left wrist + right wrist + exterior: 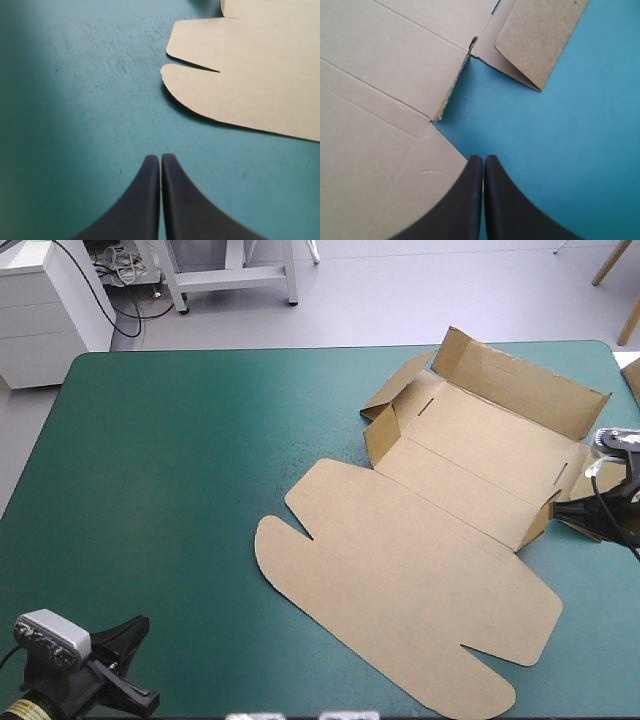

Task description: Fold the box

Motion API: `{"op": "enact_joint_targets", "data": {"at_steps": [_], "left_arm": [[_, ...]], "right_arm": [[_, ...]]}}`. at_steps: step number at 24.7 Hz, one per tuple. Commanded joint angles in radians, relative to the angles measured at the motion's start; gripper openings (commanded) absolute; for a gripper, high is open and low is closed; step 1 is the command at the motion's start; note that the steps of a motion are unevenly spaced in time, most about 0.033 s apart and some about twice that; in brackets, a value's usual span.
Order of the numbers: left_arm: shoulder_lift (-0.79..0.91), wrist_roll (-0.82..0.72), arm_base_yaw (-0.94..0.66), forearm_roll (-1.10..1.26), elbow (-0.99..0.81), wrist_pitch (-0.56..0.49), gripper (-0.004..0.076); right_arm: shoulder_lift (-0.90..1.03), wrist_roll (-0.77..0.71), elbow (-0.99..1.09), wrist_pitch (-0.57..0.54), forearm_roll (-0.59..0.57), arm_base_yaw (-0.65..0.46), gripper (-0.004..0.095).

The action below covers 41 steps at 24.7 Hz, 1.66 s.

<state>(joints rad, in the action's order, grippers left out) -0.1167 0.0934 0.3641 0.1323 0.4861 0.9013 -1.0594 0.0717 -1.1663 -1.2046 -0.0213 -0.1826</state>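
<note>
A: Quick, where do we log the box (430,550)?
B: On the right half of the counter (170,470), running from near its far right corner down toward the near edge. The far wall (520,380) is tipped up and the lid panel (400,610) lies flat.
A: Left jaws?
B: Closed, empty, over the counter's near left corner, well apart from the board. The lid panel and its flaps lie ahead. We read that as parked, out of the way.
A: Right jaws?
B: Closed too, gripping nothing, at the counter's right edge, just beside the short side wall (455,80). Touching the board? We cannot tell.
A: Why closed there?
B: Our guess is that they are about to open to pinch that wall. It stands half-raised, with a loose flap (535,45) lying untucked beyond it. We mark the fold as early.
</note>
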Motion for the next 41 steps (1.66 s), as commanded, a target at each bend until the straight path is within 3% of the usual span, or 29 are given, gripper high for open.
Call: {"op": "enact_joint_targets", "data": {"at_steps": [1,8,12,17,28,41], "left_arm": [[-0.017,-0.003,0.006,0.015,0.022,-0.071,-0.0008],[-0.017,-0.003,0.006,0.015,0.022,-0.071,-0.0008],[-0.017,-0.003,0.006,0.01,0.022,-0.071,-0.0008],[-0.017,-0.003,0.006,0.01,0.022,-0.071,-0.0008],[-0.017,-0.003,0.006,0.01,0.022,-0.071,-0.0008],[-0.017,-0.003,0.006,0.01,0.022,-0.071,-0.0008]], "right_arm": [[0.017,0.018,-0.032,0.035,0.057,-0.008,0.0102],[-0.006,-0.042,-0.032,0.035,0.178,-0.008,0.0475],[-0.057,-0.155,-0.032,0.037,0.158,-0.008,0.0475],[-0.156,-0.187,-0.032,0.051,0.157,-0.008,0.0474],[-0.374,-0.19,-0.032,0.125,0.155,-0.008,0.047],[-0.486,-0.194,-0.032,0.212,0.157,-0.008,0.047]]}}
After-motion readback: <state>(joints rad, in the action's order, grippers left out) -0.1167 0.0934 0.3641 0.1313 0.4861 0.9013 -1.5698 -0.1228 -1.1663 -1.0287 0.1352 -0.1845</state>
